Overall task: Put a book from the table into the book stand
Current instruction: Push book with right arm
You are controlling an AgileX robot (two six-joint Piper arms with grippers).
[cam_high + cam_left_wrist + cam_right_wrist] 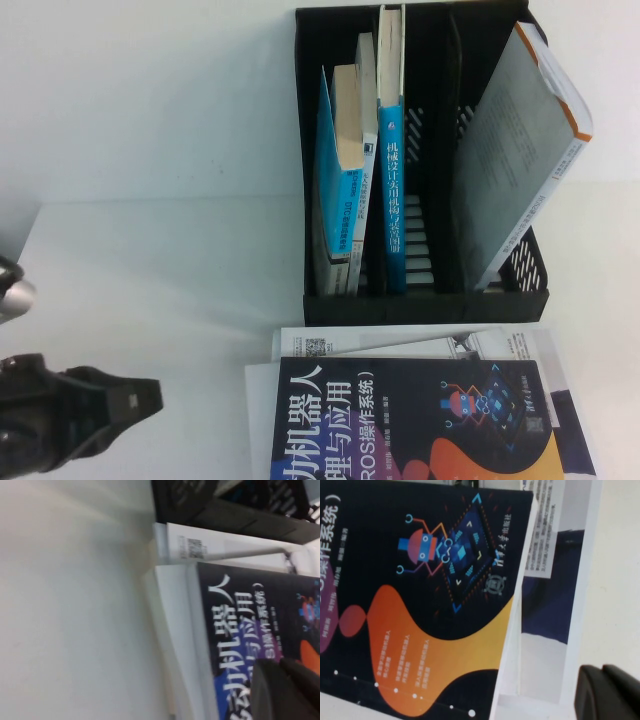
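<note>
Trouble, if it comes, looks likeliest from the stack itself: the large navy paperback book (420, 420) with white Chinese title characters, an orange swirl and a small robot graphic lies flat on top of at least one other white-covered book (400, 342), so fingers sliding under its edge could catch the lower cover too, or shove the whole pile across the plain white desk (150, 250). A thin, floppy paperback may also sag when lifted by one edge and snag on a divider of the black plastic book stand (420, 300), whose slots already hold light-blue books (340, 170) and a leaning grey-covered one (520, 150). The navy book sits at the bottom centre of the high view, just in front of the stand's low lip. The left gripper (130, 400) is at the lower left of that view, off the book's left edge and apart from it; whether its fingers are parted or closed I cannot tell, and it carries nothing that shows. The right gripper (610, 692) appears only as a dark shape in its own wrist view, low over the white margin beside the book's right edge, its state likewise unclear.
</note>
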